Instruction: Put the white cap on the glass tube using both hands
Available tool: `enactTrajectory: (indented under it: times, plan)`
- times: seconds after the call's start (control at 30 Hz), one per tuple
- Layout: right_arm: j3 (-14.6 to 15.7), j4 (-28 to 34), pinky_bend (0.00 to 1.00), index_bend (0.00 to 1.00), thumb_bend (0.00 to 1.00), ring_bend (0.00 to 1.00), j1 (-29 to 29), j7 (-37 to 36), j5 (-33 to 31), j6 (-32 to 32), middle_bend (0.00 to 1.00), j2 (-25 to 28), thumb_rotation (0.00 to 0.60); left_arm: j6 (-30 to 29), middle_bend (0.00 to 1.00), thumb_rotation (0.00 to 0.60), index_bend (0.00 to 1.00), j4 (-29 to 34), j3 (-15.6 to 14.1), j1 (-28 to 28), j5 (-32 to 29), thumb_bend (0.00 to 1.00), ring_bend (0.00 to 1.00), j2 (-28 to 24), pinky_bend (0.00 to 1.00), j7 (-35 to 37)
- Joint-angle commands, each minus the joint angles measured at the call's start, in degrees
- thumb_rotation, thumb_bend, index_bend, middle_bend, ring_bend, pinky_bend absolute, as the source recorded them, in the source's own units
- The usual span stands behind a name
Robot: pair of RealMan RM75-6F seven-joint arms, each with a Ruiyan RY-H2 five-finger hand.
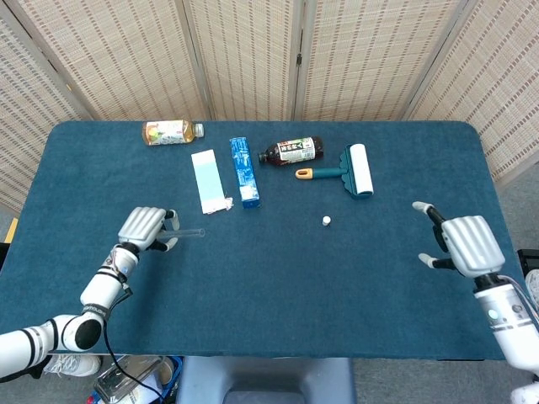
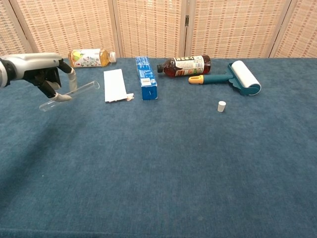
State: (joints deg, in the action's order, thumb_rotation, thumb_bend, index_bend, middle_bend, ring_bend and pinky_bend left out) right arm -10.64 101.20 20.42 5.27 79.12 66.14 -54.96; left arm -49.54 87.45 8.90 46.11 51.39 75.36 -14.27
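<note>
Left fingers: I have them curled around the glass tube (image 2: 69, 95), near its middle.
Left hand (image 1: 145, 227): at the left of the worktop (image 1: 278, 295), lifted off the cloth in the chest view.
Glass tube: tilted in my grasp, its right end higher, both ends sticking out past the hand.
Right fingers: spread apart, holding nothing.
Right hand (image 1: 465, 244): over the right side of the worktop, seen only from the head camera.
White cap (image 2: 222, 106): standing on the cloth right of centre, well apart from both hands, just near of the lint roller (image 2: 233, 77).
Far row, left to right: tea bottle (image 2: 89, 57), white packet (image 2: 115, 85), blue box (image 2: 145, 77), dark bottle (image 2: 185, 65), then the lint roller.
</note>
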Motion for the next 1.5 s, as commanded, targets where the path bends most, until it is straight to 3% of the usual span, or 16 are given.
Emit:
enactTrajectory:
  times: [0.03, 0.37, 0.73, 1.07, 1.5]
  plan:
    - [-2.73, -3.77, 1.0, 0.33, 0.1, 1.0, 7.07, 3.32, -6.43, -8.39, 0.98, -4.32, 0.6, -2.65, 1.0, 0.6, 0.64, 4.87, -0.65, -2.32, 1.42, 0.37, 1.0, -3.35, 1.0, 0.27]
    - [-3.61, -14.34, 1.0, 0.45, 0.1, 1.0, 18.07, 11.86, -18.58, -19.3, 1.0, -15.15, 0.6, -5.61, 1.0, 0.6, 0.63, 12.59, -1.89, -5.26, 5.56, 0.37, 1.0, -7.6, 1.0, 0.82]
    - [-2.88, -27.08, 1.0, 0.46, 0.13, 1.0, 26.85, 16.75, -27.93, -26.05, 1.0, -25.6, 0.6, -5.72, 1.0, 0.6, 0.63, 14.56, -2.47, -6.02, 6.99, 0.37, 1.0, -8.19, 1.0, 0.33]
    - [-2.02, -36.92, 1.0, 0.47, 0.2, 1.0, 31.75, 15.86, -30.68, -31.01, 1.0, -32.63, 0.6, -4.89, 1.0, 0.6, 0.63, 14.5, -2.71, -5.84, 6.41, 0.37, 1.0, -7.67, 1.0, -0.6]
    - [-0.97, -44.95, 1.0, 0.47, 0.22, 1.0, 35.2, 13.48, -30.65, -34.9, 1.0, -38.34, 0.6, -4.09, 1.0, 0.6, 0.63, 13.87, -2.96, -5.76, 5.86, 0.38, 1.0, -7.05, 1.0, -0.91]
